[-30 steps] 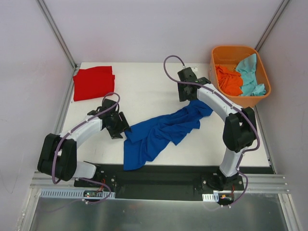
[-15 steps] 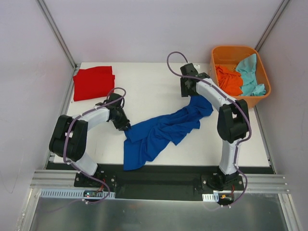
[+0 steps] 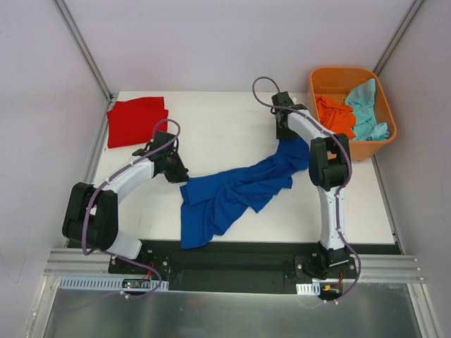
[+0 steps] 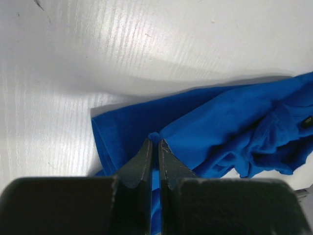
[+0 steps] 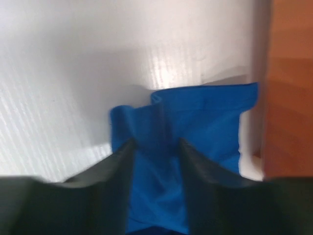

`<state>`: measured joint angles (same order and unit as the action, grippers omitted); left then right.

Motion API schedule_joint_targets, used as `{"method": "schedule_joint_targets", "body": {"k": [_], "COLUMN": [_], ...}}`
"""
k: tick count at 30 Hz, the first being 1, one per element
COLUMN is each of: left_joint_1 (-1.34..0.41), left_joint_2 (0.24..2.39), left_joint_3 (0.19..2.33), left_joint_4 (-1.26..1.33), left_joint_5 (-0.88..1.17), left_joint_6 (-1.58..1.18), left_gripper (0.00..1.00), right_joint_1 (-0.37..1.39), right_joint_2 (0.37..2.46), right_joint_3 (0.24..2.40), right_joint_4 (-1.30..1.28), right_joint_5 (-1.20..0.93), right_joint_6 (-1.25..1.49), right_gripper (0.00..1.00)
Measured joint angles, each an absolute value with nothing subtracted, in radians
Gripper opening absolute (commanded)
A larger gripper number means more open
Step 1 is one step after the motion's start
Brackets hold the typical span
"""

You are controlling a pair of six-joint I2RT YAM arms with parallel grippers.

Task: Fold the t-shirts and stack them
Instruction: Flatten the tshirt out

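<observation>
A royal-blue t-shirt (image 3: 236, 193) lies crumpled in a diagonal band across the white table (image 3: 211, 120). My left gripper (image 3: 179, 178) (image 4: 155, 141) is at its left corner, shut on a small pinch of the blue cloth (image 4: 234, 122). My right gripper (image 3: 285, 136) (image 5: 155, 142) is at the shirt's far right corner, its jaws apart and straddling a raised fold of the blue cloth (image 5: 205, 117). A folded red t-shirt (image 3: 137, 121) rests at the far left. An orange t-shirt (image 3: 335, 116) and a teal one (image 3: 366, 105) lie bunched in the tub.
The rigid orange tub (image 3: 352, 74) stands at the far right corner of the table, and its wall (image 5: 291, 88) is close to the right of my right gripper. Metal frame rails run along the table's left and right sides.
The left jaws have closed onto the shirt's left corner. The right gripper has come down toward the table, and its jaws have narrowed over the far corner.
</observation>
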<state>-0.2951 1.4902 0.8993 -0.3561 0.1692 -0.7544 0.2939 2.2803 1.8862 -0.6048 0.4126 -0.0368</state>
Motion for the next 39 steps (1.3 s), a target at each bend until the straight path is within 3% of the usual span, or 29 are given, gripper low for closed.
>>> {"method": "schedule_joint_targets", "body": {"k": [1, 2, 6, 10, 20, 26, 32, 39], "left_joint_1": [-0.295, -0.295, -0.295, -0.295, -0.295, -0.295, -0.295, -0.295], "left_joint_2": [1.478, 1.467, 1.421, 1.293, 0.619, 0.427, 0.424, 0.523], "left_joint_3": [0.899, 0.899, 0.899, 0.899, 1.051, 1.279, 1.452, 1.514], "left_joint_4": [-0.356, -0.356, -0.357, -0.365, -0.374, -0.365, -0.369, -0.373], "left_joint_5": [0.169, 0.170, 0.170, 0.169, 0.177, 0.276, 0.339, 0.248], "left_joint_6": [-0.751, -0.748, -0.731, -0.708, -0.646, -0.630, -0.611, -0.575], "left_gripper": [0.00, 0.00, 0.00, 0.00, 0.00, 0.00, 0.00, 0.00], "right_joint_1": [0.294, 0.294, 0.302, 0.318, 0.428, 0.419, 0.419, 0.419], "right_joint_2": [2.287, 2.292, 2.274, 2.109, 1.124, 0.704, 0.618, 0.663], "right_joint_3": [1.887, 1.887, 1.876, 1.773, 1.628, 1.643, 1.747, 1.736], "right_joint_4": [-0.603, -0.604, -0.595, -0.572, -0.464, -0.451, -0.480, -0.503], "right_joint_5": [0.402, 0.390, 0.348, 0.348, 0.288, 0.150, -0.011, 0.009], "right_joint_6": [-0.040, -0.042, -0.046, -0.065, -0.105, -0.068, -0.041, -0.043], "right_gripper": [0.19, 0.01, 0.01, 0.01, 0.01, 0.01, 0.02, 0.04]}}
